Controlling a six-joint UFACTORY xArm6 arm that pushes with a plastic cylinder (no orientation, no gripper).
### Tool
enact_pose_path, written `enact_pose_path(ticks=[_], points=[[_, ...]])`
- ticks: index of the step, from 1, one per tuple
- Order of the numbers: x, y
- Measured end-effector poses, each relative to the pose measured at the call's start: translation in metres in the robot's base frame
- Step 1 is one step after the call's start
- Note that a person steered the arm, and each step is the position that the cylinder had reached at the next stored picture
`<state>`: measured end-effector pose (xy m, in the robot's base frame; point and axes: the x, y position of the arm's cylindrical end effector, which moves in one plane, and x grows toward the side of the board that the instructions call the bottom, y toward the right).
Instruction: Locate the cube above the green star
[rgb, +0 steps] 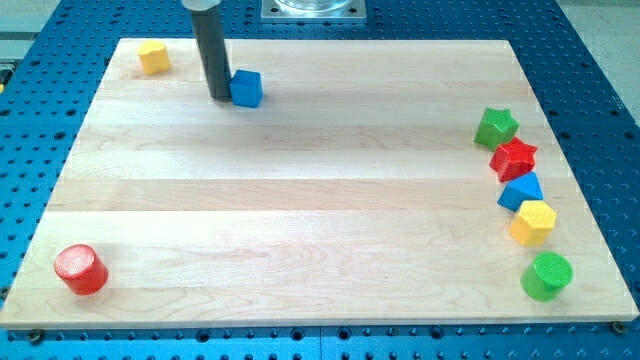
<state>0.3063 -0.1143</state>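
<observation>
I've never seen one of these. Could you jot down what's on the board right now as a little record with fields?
Board: wooden board on a blue perforated table
My tip: just left of the blue cube, near the top
Top left corner: yellow block
Right edge, top to bottom: green star, red star, blue block, yellow hexagon, green cylinder
Bottom left: red cylinder
</observation>
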Motion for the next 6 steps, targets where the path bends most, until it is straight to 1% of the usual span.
enact_pose_path(ticks=[2,3,4,6], points=[[0.004,0.123],[0.016,0.186],[0.029,0.209],[0.033,0.209]])
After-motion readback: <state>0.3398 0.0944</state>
